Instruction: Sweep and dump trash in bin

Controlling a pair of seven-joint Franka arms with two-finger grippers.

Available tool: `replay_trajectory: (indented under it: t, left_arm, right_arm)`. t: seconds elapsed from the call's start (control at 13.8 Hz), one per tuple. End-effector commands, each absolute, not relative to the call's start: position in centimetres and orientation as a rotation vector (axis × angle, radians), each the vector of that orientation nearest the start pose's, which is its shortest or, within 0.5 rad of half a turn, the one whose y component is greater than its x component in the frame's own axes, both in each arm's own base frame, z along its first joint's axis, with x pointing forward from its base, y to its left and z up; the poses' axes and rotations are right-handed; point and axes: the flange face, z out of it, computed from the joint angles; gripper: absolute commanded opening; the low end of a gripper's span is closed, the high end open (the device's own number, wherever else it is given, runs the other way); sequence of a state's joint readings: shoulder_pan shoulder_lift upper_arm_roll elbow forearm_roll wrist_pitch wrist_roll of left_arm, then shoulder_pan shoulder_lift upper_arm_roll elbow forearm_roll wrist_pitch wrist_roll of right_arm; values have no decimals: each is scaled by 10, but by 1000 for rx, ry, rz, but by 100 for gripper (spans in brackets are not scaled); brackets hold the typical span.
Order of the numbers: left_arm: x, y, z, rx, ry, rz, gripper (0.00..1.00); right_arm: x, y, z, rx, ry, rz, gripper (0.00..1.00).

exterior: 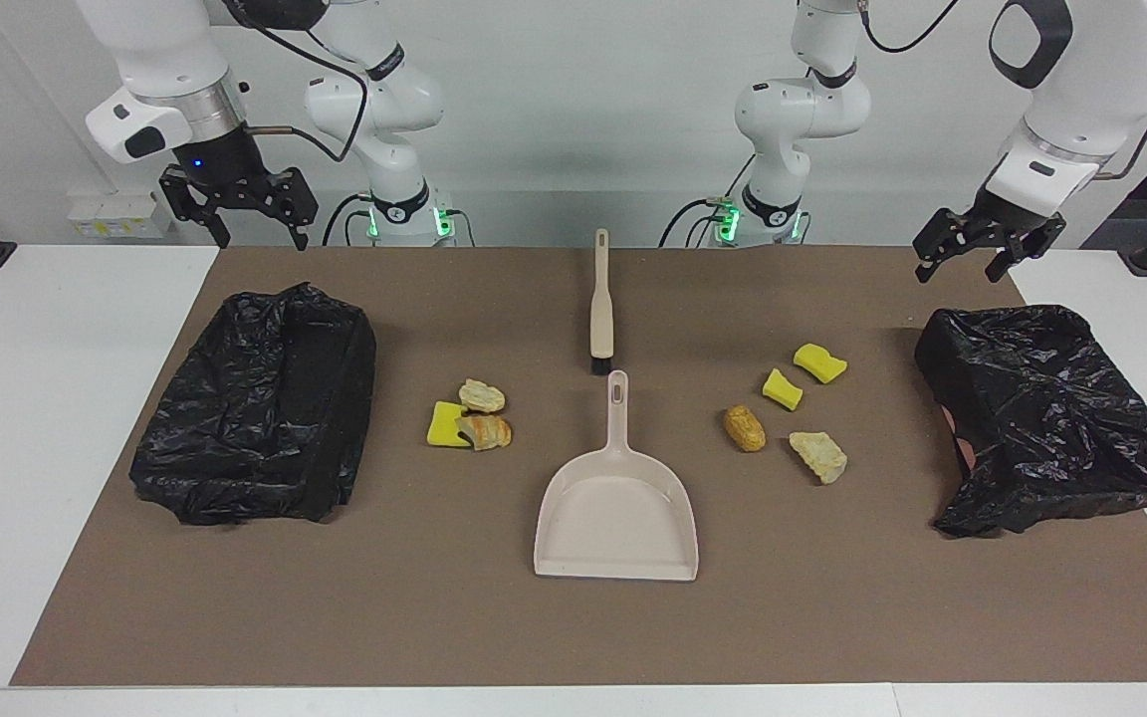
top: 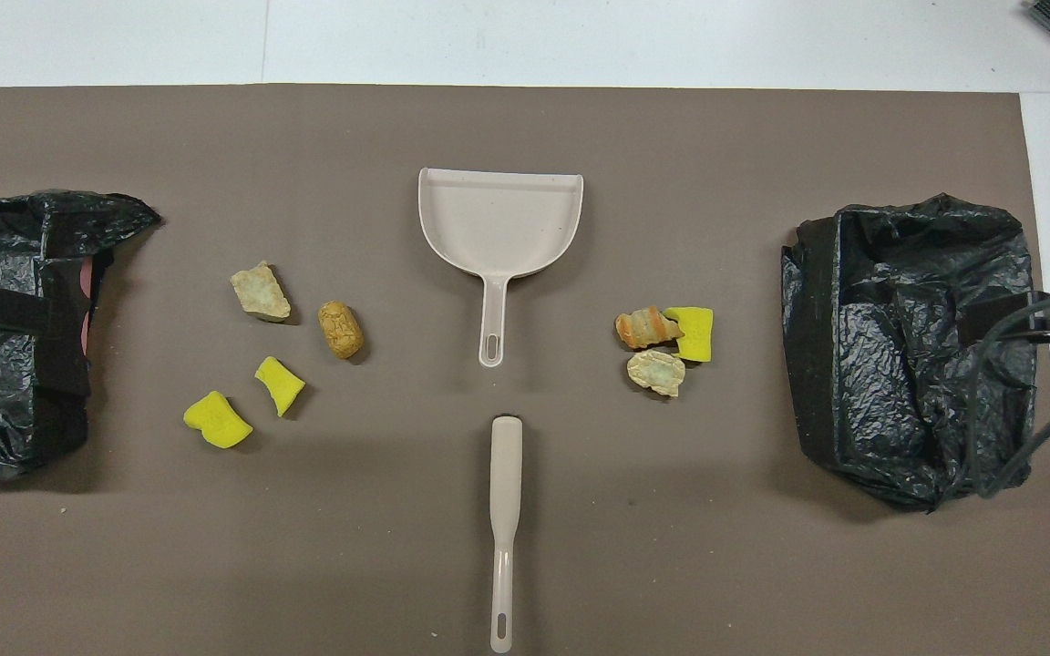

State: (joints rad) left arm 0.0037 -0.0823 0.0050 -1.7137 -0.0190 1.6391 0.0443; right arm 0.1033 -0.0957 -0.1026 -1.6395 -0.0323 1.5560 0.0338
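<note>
The trash lies in two loose groups on the brown mat [exterior: 434,617] that covers the surface, one on each side of the dustpan.

Group toward the left arm's end: a yellow sponge chunk [exterior: 819,362], a second yellow sponge chunk [exterior: 782,389] just beside it, a golden-brown bread lump [exterior: 744,428] and a pale bread lump [exterior: 818,456]. The four pieces lie apart from one another.

Group toward the right arm's end: a third yellow sponge chunk [exterior: 446,425], a striped tan bread lump [exterior: 485,431] touching it, and a pale crusty lump [exterior: 482,395] close against both, on the side nearer the robots.

The beige dustpan [exterior: 616,518] lies flat at the middle of the mat, handle pointing toward the robots. The brush [exterior: 600,304] lies in line with it, nearer the robots, bristle end just short of the dustpan handle.

A bin lined with a black bag [exterior: 260,408] stands at the right arm's end of the mat; a second black-bagged bin [exterior: 1041,418] stands at the left arm's end.

The right end effector [exterior: 255,237] hangs high above its bin, fingers spread, holding nothing. The left end effector [exterior: 962,269] hangs high above the other bin, likewise released and touching nothing.
</note>
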Motion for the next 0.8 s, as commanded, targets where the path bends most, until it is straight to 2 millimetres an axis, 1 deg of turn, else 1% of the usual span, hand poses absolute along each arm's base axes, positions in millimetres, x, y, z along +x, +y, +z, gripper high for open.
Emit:
replay_trajectory:
  t: [0.0, 0.72]
  left_arm:
    - [533, 5, 611, -3143, 60, -3, 100]
    - [533, 5, 611, -3143, 60, -3, 100]
  right_arm:
    - [522, -5, 643, -3160, 38, -55, 100]
    - [520, -4, 638, -3159, 31, -36, 100]
